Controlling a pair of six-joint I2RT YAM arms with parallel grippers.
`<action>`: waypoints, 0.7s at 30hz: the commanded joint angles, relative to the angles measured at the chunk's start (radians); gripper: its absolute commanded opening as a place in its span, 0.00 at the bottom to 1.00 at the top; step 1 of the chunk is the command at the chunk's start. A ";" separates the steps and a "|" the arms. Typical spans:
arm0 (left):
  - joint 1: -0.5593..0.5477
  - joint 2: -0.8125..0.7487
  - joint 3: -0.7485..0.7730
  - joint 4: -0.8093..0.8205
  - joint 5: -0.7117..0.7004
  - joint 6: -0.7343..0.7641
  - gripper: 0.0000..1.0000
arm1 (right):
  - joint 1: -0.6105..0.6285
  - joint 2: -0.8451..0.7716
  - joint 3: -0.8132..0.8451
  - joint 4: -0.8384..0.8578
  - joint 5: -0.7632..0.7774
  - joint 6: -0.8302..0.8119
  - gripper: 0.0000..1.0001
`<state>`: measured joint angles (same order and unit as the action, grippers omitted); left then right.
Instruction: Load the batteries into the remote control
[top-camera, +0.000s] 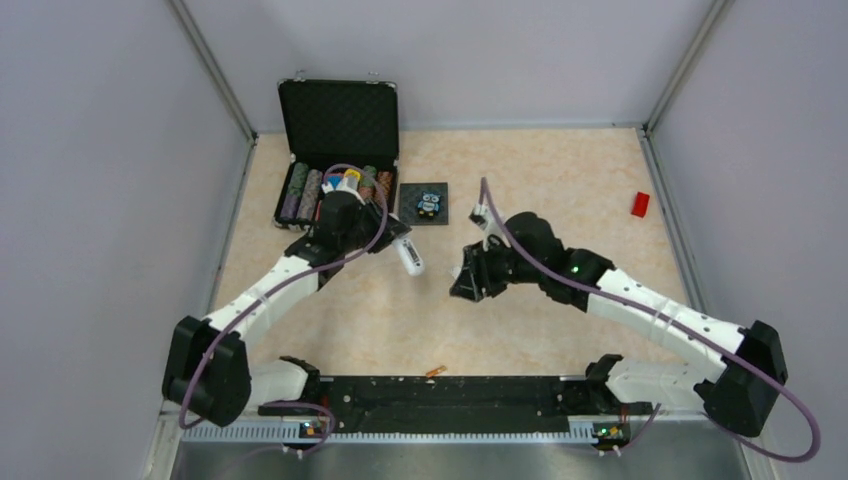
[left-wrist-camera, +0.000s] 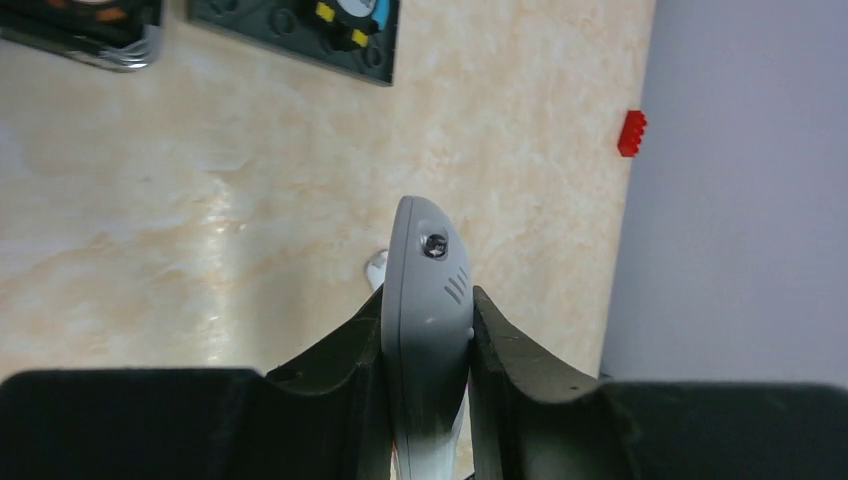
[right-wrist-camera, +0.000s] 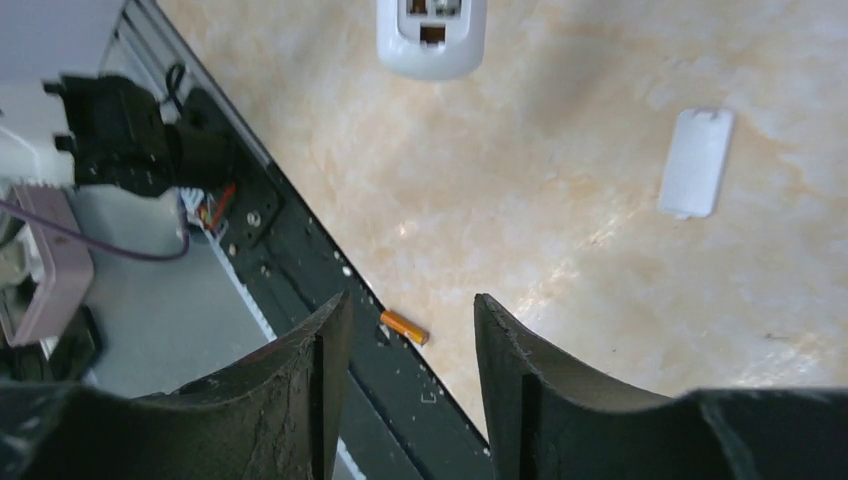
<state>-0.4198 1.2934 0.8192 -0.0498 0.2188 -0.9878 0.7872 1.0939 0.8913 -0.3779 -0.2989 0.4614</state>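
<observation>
Beige table (top-camera: 560, 170): black case (top-camera: 338, 120), owl tile (top-camera: 424, 203), red block (top-camera: 640, 204), orange battery (top-camera: 435, 372), white cover (right-wrist-camera: 696, 163).

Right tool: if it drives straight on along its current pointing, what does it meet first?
Likely the bare beige tabletop in line with the open right tool. Nothing shows between them; depth is unclear, so the exact landing spot is uncertain.

Robot lab test cell.
Plain grey walls (top-camera: 100, 150) enclose a marbled table (top-camera: 560, 180) with a black mounting rail (top-camera: 450, 392) at its edge.
</observation>
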 joint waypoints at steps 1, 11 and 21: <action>0.013 -0.161 -0.080 -0.050 -0.100 0.091 0.00 | 0.080 0.073 0.012 0.004 0.041 -0.073 0.51; 0.018 -0.447 -0.211 0.173 0.030 0.104 0.00 | 0.080 0.153 0.102 0.327 -0.142 0.069 0.75; 0.019 -0.566 -0.163 0.257 0.152 0.015 0.00 | 0.080 0.291 0.184 0.594 -0.297 0.206 0.76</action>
<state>-0.4061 0.7578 0.6098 0.0944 0.3172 -0.9234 0.8658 1.3525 0.9955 0.0433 -0.5003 0.6094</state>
